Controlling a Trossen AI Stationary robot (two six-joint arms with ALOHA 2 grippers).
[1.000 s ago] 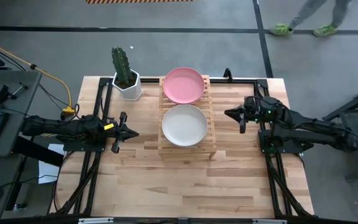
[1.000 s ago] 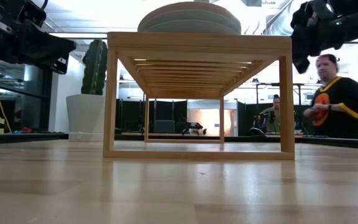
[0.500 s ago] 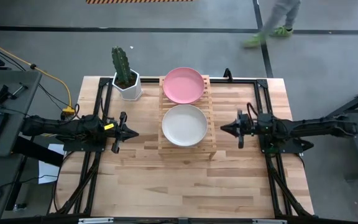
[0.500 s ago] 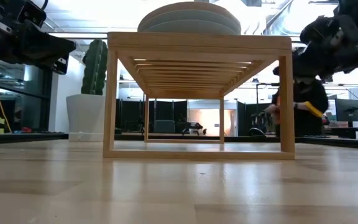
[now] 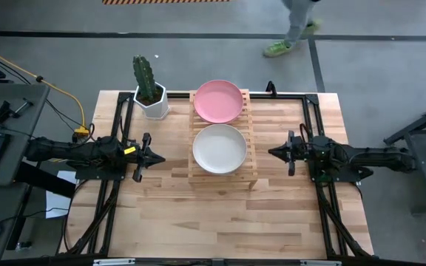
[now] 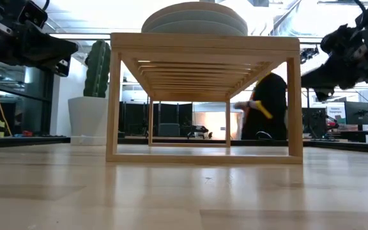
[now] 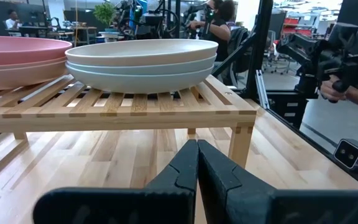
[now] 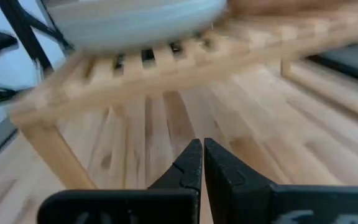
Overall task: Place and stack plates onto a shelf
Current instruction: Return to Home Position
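Observation:
Two stacks of plates sit on the light-wood slatted shelf (image 5: 222,138). A pink stack (image 5: 217,100) rests on its far half, and a stack topped by a beige plate (image 5: 219,148) over mint green ones (image 7: 138,73) on its near half. My left gripper (image 5: 157,158) hovers shut above the table left of the shelf. My right gripper (image 5: 272,153) hovers shut on the shelf's right. The right gripper (image 8: 202,149) points at the shelf and touches nothing.
A white pot with a cactus (image 5: 149,90) stands at the shelf's far left corner. Black frame rails run along the table's left, right and far edges. Bare wooden table lies near the shelf. A person walks past beyond the table's far edge (image 5: 291,29).
My right arm has stretched out low and level. Its gripper came down from higher up and moved toward the table's near edge, staying right of the shelf. The left arm kept still. A person walked leftward beyond the far edge.

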